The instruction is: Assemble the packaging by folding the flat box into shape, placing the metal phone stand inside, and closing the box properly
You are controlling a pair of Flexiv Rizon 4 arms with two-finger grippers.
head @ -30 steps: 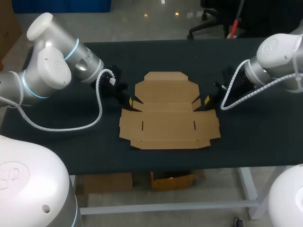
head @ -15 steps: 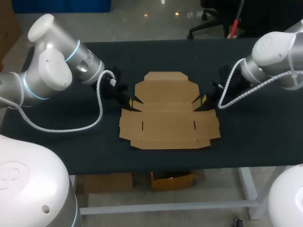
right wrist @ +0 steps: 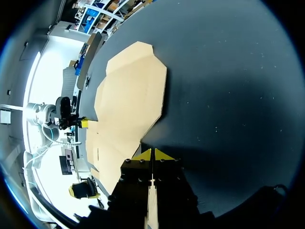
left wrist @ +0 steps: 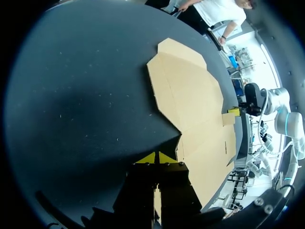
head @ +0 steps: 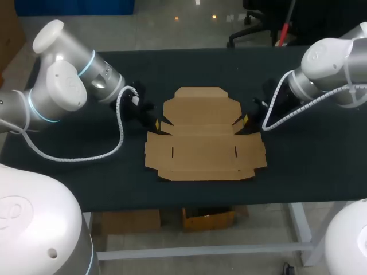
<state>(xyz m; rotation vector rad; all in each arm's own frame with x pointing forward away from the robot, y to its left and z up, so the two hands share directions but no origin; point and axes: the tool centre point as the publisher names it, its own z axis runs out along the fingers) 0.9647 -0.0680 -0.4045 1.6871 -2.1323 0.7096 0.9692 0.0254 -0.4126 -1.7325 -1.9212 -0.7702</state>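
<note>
Cardboard box flat | left tool low at notch | right tool opposite

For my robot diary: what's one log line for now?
flat box: unfolded on table | left hand: shut, by left side notch | right hand: shut, by right side notch | phone stand: not in view

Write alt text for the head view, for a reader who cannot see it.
A flat, unfolded cardboard box lies in the middle of a dark table. The left gripper and the right gripper sit low at the notches on its two sides, yellow tips pointing inward at the cardboard's edges.
</note>
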